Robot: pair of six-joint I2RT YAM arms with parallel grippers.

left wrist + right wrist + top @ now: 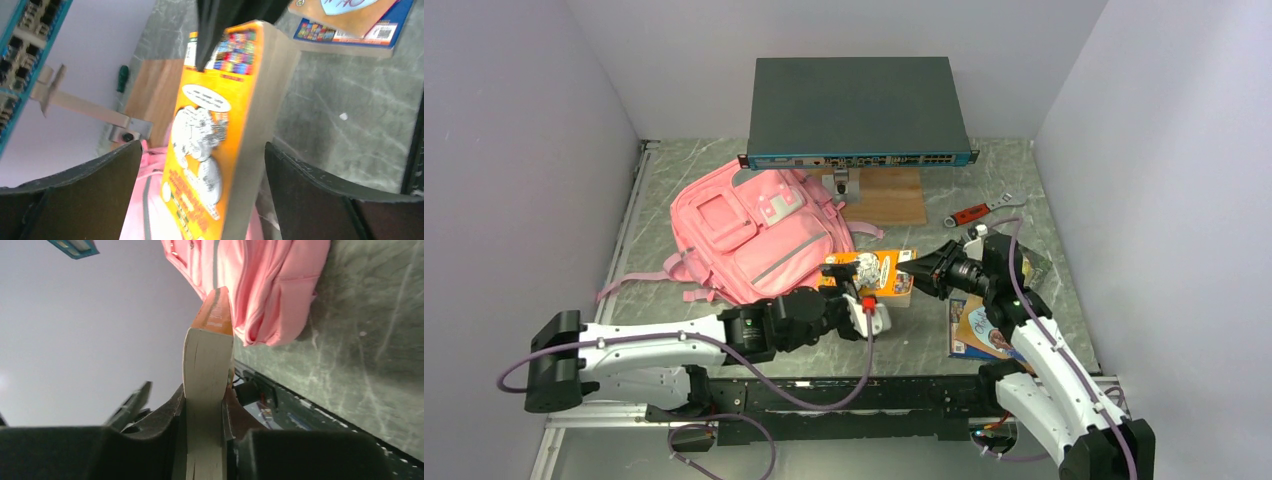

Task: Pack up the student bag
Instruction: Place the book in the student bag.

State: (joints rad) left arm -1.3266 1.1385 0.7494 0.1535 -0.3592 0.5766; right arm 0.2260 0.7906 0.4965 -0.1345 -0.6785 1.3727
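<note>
Orange-covered and thick, the book (871, 272) hangs above the surface (914, 345) by the near right corner of the student bag (754, 235). The bag lies flat at left-centre with its front pockets up and its straps trailing to the left. The right claw (204, 405) is clamped on the book's page edge, one finger against each cover. The left claw (202, 150) stands wide, its fingers either side of the book and clear of both covers. This reads as a handover between arms, with the book's weight apparently resting on the right claw alone. That grip sits at one end of a heavy paperback, so the book is likely to sag or pivot. The sound course is to draw the left claw straight back toward the near side without brushing the covers, then carry the book slowly. Whether the bag's main zip is open cannot be told from these views, so its mouth needs finding before the book goes in. A second book (979, 325) lies on the near right, presumably next.
</note>
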